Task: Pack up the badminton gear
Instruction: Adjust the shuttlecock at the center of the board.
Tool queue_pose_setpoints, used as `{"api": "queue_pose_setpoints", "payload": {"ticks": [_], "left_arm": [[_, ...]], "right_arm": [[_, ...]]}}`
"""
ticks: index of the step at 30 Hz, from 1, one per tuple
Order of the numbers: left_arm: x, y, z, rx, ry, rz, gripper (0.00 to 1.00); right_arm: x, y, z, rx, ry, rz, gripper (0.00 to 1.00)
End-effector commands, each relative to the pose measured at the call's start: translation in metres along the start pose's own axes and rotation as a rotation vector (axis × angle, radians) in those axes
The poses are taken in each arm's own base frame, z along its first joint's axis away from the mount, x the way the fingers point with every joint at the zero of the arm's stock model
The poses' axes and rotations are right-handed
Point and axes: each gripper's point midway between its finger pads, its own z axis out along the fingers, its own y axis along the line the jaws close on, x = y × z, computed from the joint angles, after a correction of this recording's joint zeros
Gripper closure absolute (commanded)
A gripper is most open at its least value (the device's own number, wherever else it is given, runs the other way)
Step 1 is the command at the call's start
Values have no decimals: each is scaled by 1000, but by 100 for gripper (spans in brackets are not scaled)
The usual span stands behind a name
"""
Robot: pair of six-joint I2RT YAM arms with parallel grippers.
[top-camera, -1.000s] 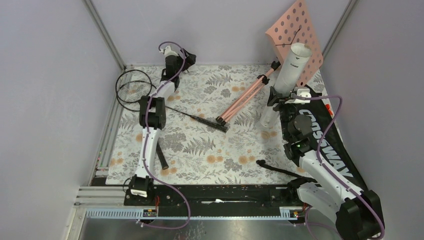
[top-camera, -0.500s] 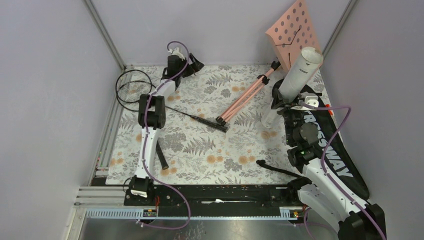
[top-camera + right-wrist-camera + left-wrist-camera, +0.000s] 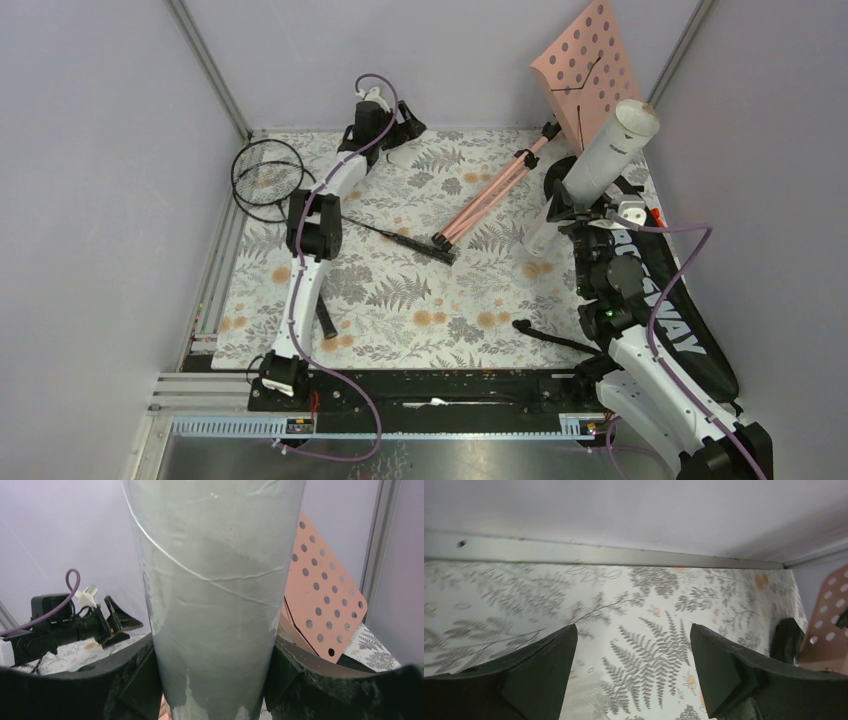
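At the right of the frame one long white tube (image 3: 612,148) is clamped in the right gripper (image 3: 212,675), mouth tilted upward, presumably so it can be loaded. The left gripper (image 3: 631,665) is seen spread apart and empty at upper centre. Two rackets (image 3: 265,178) are counted upper left, one bag (image 3: 675,320) lower right

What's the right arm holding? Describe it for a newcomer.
Find the pink perforated panel in the far right corner. Just before it, a long white tube leans, clamped in the right gripper by the black bag. Its neighbours are flat; it is a pale cylinder.
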Motion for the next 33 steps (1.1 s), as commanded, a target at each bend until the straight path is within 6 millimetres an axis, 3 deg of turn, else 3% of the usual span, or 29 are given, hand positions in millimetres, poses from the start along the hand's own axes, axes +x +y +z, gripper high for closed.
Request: {"api": "queue_pose_setpoints", "payload": {"ticks": [1, 3, 7, 13, 17, 21, 27, 33], "left_arm": [[-33, 21, -20, -136, -57, -72, 11], [-29, 29, -27, -185, -43, -61, 11], [-15, 27, -38, -188, 20, -32, 16], [27, -13, -58, 55, 214, 57, 23], [60, -28, -87, 87, 333, 76, 25], [87, -24, -124, 7, 362, 105, 26], [92, -49, -150, 60, 324, 152, 27], [73, -54, -162, -84, 307, 315, 26]], "right_arm": [[-40, -3, -4, 15, -136, 58, 50], [-42, -3, -6, 11, -142, 62, 50], [-43, -1, -6, 1, -145, 68, 51], [-43, 5, -5, -27, -141, 71, 51], [-43, 6, -6, -33, -141, 94, 51], [-44, 9, -7, -50, -144, 111, 51], [-38, 24, -2, -116, -94, 105, 51], [-20, 54, 4, -272, 2, 34, 52]]}}
